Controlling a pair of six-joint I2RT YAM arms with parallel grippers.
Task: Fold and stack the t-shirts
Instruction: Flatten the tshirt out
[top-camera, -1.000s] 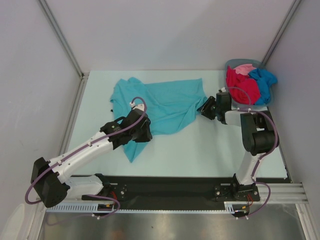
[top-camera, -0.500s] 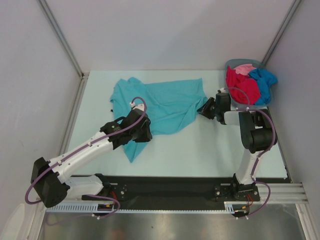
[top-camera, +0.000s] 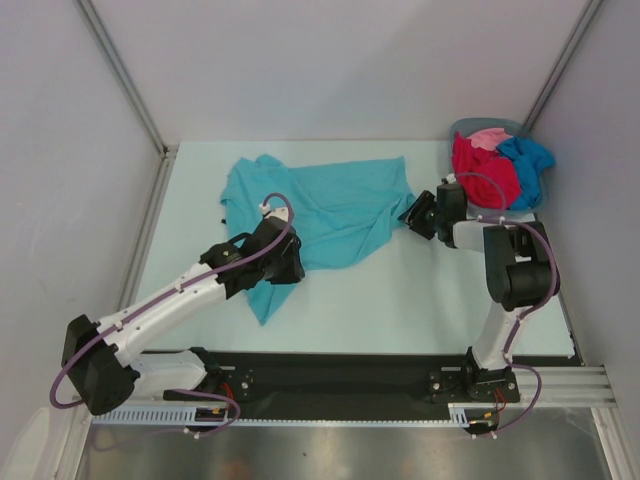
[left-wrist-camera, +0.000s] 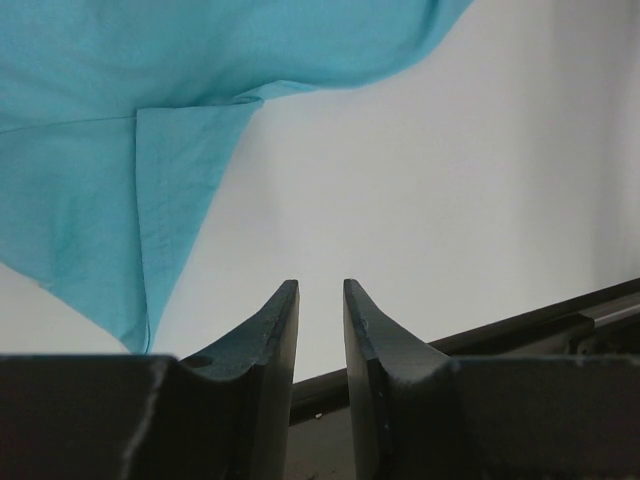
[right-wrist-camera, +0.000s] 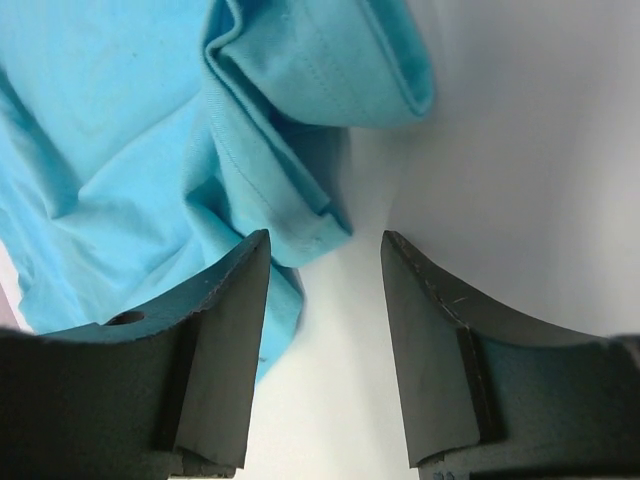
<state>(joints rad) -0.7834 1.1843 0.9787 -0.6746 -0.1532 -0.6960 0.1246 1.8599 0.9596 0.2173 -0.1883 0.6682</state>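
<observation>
On the pale surface the teal tee lies spread but rumpled, far of centre, with one point of cloth trailing toward the near edge and its right edge doubled over on itself. At the far right corner sits the basket, heaped with a red tee, a pink tee and a blue tee, none of them folded yet.

I judge the teal tee light, limp and quick to bunch. It should drag easily over the smooth surface, but it will sag from any single pinch. Corners and the stitched hem look like the best holds, one per arm, so the cloth can be drawn flat before it is folded.

Over the tee's near left part hovers the left hand. Its fingers stand only a narrow slit apart with nothing between them, and bare surface shows ahead. It does not touch the cloth beneath. At the tee's right edge is the right hand, its jaws spread wide. The folded hem corner reaches into the gap beside one finger, but the hand has not closed on it.
</observation>
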